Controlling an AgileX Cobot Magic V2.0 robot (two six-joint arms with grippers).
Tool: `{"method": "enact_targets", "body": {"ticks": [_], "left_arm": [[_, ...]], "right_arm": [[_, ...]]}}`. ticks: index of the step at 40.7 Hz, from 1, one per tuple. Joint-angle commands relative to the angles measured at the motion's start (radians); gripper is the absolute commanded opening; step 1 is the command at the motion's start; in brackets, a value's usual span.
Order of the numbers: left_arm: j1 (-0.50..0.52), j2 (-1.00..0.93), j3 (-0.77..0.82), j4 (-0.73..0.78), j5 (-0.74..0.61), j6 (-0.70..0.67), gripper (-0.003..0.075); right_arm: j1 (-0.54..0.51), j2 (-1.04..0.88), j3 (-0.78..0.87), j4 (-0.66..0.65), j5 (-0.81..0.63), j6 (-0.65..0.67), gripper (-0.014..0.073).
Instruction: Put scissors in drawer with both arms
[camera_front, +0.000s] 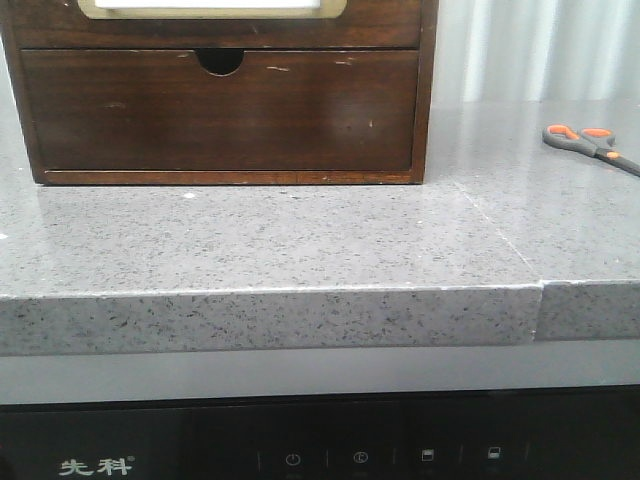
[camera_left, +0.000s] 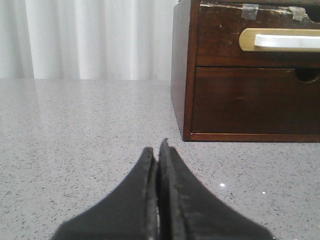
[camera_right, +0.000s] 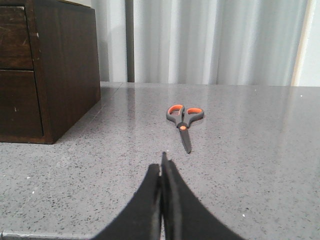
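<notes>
The scissors (camera_front: 590, 147) lie flat on the grey counter at the far right, closed, dark grey handles with orange-lined loops. In the right wrist view the scissors (camera_right: 183, 122) lie ahead of my right gripper (camera_right: 161, 166), blade tip toward it, a short gap between. The right gripper is shut and empty. The drawer with the cream panel (camera_front: 212, 9) is the upper one of the wooden chest, shut, cut off by the frame top. In the left wrist view the drawer (camera_left: 280, 40) is ahead to one side of my left gripper (camera_left: 155, 149), which is shut and empty. Neither arm shows in the front view.
The dark wooden chest (camera_front: 425, 90) stands at the back left. Its lower plain drawer with a semicircular notch (camera_front: 220, 62) is shut. The counter has a seam (camera_front: 500, 240) and a front edge (camera_front: 270, 300). White curtains (camera_right: 210, 40) hang behind.
</notes>
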Motion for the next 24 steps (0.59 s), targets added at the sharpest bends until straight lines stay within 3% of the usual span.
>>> {"method": "enact_targets", "body": {"ticks": [1, 24], "left_arm": [[-0.002, -0.018, 0.026, -0.01, -0.087, -0.007, -0.002], [-0.002, -0.018, 0.026, -0.01, -0.087, -0.007, -0.002]], "right_arm": [[-0.005, -0.018, 0.002, -0.009, -0.087, 0.0, -0.0116], [-0.005, -0.018, 0.002, -0.009, -0.106, 0.0, -0.0116]]}}
